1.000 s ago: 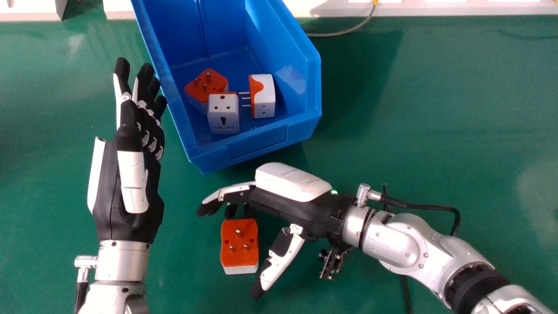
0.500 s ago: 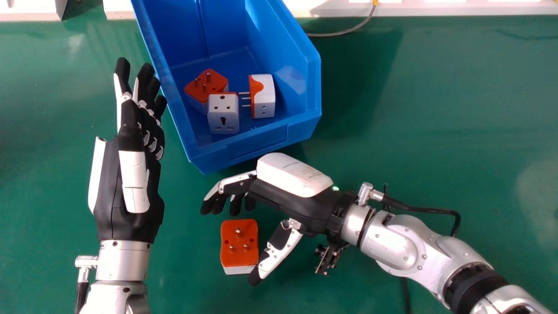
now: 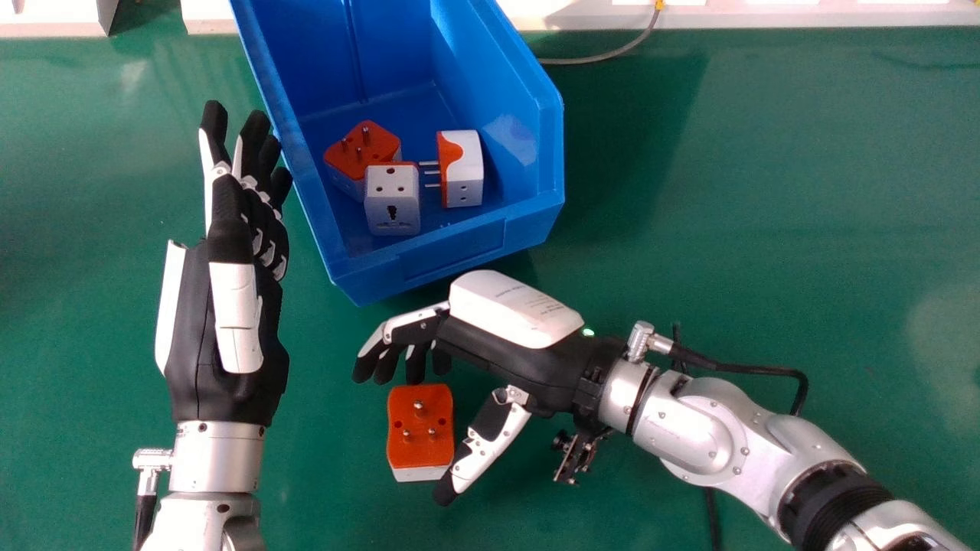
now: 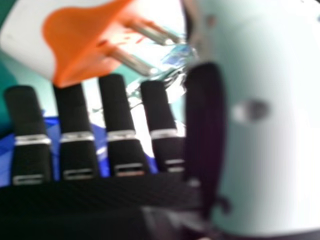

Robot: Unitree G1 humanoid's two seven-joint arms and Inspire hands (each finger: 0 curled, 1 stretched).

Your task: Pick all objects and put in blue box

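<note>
Org/wht adapter (image 3: pixel 420 440) btwn fingers (image 3: pixel 370 366) & thumb (image 3: pixel 490 445) of R hand (image 3: pixel 490 346)

I can't read any words, numbers or signs from here. In the head view I see small dark print (image 3: pixel 507 292) on the white shell (image 3: pixel 478 302) across the back of my right hand (image 3: pixel 498 363), but it is too small for me to make out.
</note>
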